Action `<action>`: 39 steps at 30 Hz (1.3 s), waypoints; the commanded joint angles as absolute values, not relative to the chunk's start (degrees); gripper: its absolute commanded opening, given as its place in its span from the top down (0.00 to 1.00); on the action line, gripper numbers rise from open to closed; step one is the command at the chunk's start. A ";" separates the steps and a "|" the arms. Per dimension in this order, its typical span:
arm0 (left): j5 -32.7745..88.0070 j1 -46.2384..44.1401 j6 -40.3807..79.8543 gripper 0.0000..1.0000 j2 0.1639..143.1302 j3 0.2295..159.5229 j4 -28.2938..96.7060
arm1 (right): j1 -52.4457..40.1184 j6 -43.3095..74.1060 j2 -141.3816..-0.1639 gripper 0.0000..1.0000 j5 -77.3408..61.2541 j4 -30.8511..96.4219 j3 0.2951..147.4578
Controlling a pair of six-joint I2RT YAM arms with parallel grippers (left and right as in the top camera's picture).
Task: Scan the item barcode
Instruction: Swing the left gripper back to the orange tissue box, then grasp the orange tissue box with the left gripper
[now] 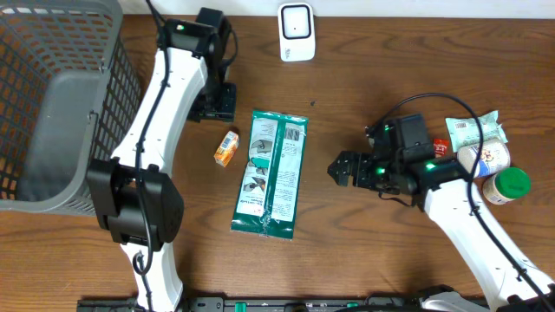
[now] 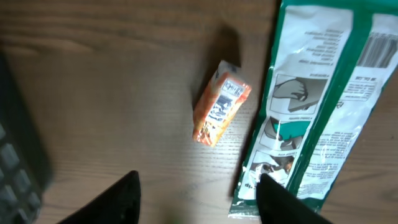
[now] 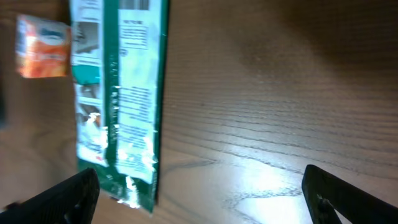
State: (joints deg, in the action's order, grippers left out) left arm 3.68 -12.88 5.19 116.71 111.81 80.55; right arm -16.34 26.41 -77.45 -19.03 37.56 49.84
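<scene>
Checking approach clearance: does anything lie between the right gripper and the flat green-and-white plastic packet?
Nothing visible. Only bare wooden table separates the open right gripper from the flat green-and-white plastic packet; the small orange carton lies beyond its far edge.

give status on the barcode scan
Left gripper open, empty. Right gripper open, empty. Green packet flat on table, barcode up, orange box beside it. Nothing lying on it.

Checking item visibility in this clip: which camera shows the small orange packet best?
The left wrist view: the small orange packet lies near centre, large and unobstructed. The overhead view shows it whole but tiny, left of the green package. The right wrist view catches it blurred, near the top left corner.
</scene>
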 commanded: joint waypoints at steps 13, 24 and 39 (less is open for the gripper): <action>2.72 -11.38 6.04 0.36 117.01 94.72 68.55 | -17.30 25.63 -77.25 0.01 -8.32 37.19 49.32; 2.74 -6.61 8.29 0.36 117.01 94.37 65.67 | -17.34 25.63 -79.02 0.01 -7.51 37.04 49.28; 8.05 -7.11 8.19 0.49 117.01 89.10 62.63 | -17.34 25.63 -80.18 0.01 -7.51 36.99 49.28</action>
